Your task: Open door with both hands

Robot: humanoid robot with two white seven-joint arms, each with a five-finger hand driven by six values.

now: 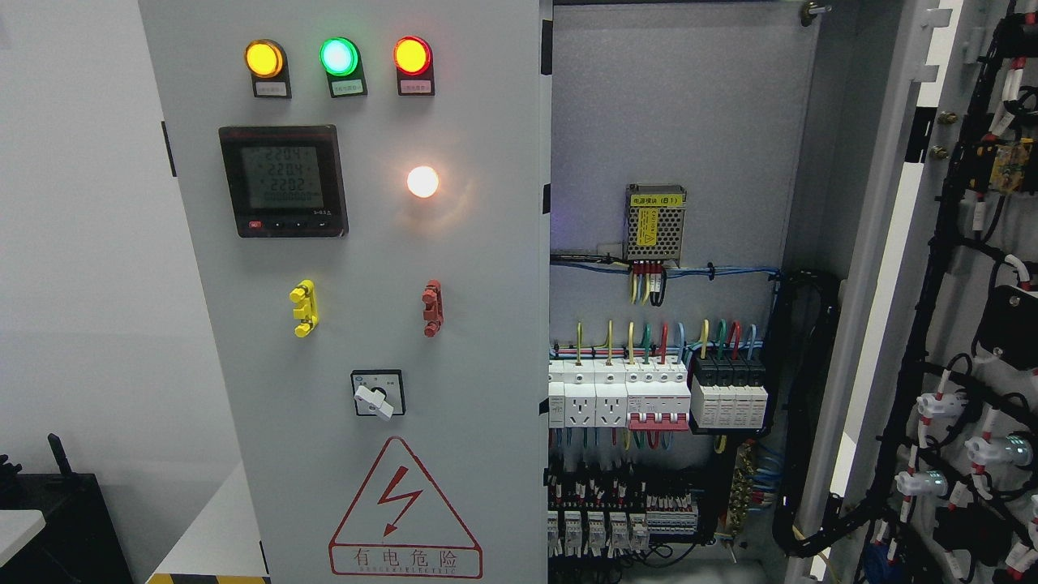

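Head view: the grey cabinet's left door [357,324] stands closed, its amber, green and red lamps [341,56] lit above a meter [283,180], while the right door [957,324] is swung wide open at the picture's right, baring breakers [657,393] and wiring; neither robot hand shows, so finger state can't be told

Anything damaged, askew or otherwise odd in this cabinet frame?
Nothing looks damaged or askew. The right door stands swung wide open, exposing the breakers and wiring; the left door is closed with its lamps lit. No robot hands are in view.
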